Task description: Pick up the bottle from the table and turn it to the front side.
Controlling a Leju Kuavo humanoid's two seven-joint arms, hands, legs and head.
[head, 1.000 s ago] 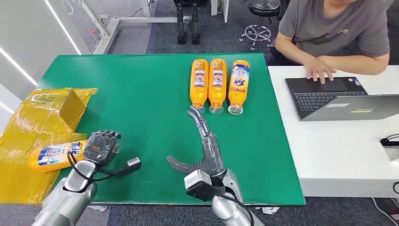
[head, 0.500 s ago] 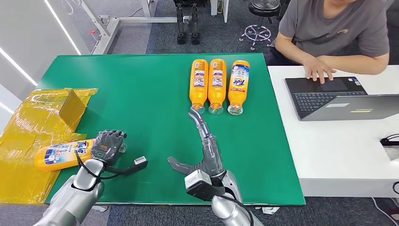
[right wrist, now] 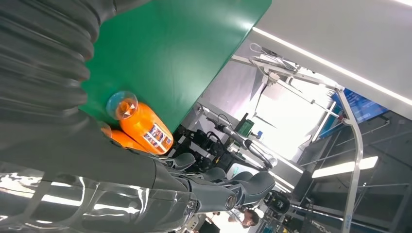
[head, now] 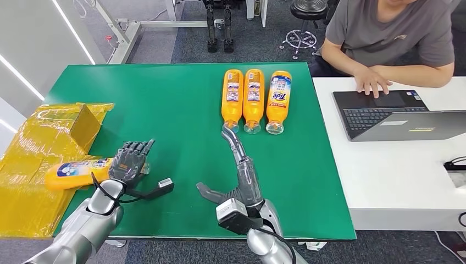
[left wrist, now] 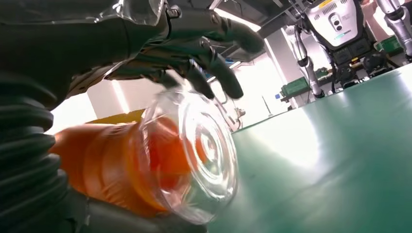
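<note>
- Four orange bottles are in my head view: three lie side by side at the far middle of the green table, and one bottle lies on its side at the table's near left edge.
- My left hand is open around that bottle at its cap end, fingers stretched out over the top; the bottle's body points left, reaching out over crinkled yellow wrap beside the table.
- From my left wrist camera, the bottle's clear cap faces the lens, dark fingers spread clear above it and the thick thumb beneath, so I read the hand as letting go of the bottle.
- The label on that bottle shows blue and white print on its upper side; I cannot read it at this size.
- My right hand is held well above the green surface near the table's middle, fingers stretched straight and apart, thumb out to the left, holding nothing; its fingertips reach just short of the three-bottle row.
- In that row the two left bottles show small labels, the right one a large printed label; all three caps point toward me.
- At a white desk on the right, a person in a grey shirt rests a hand on a laptop.
</note>
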